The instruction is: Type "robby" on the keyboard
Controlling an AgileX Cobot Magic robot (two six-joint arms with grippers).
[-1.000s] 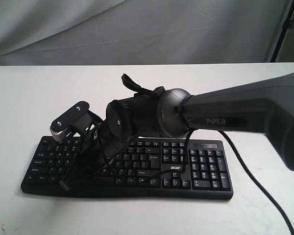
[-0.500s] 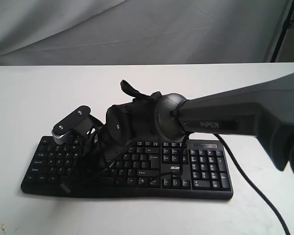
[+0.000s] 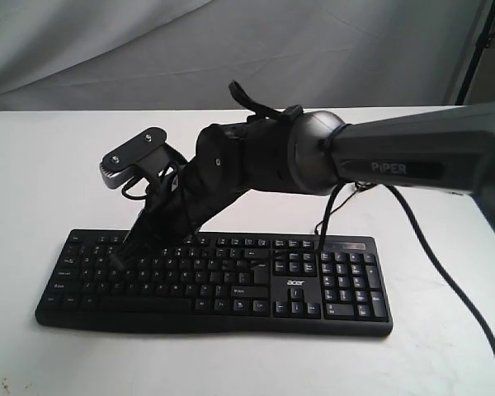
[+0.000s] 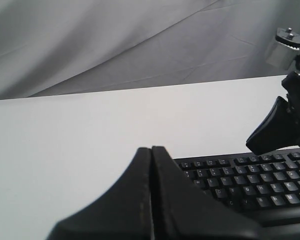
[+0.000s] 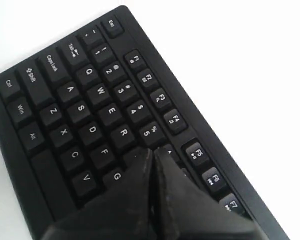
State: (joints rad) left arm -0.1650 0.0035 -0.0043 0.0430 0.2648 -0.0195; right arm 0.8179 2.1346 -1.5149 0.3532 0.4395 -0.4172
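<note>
White bench (image 3: 49, 165), plain and flat. Carries a wide black keyboard (image 3: 214, 280), lying flat near the front edge, long side across the exterior view. Also bears a thin black cable (image 3: 445, 285), trailing right of the keyboard toward the front corner.

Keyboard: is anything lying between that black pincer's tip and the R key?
Nothing loose. The right wrist view shows only bare black keytops between the right gripper and the R key of the keyboard.
</note>
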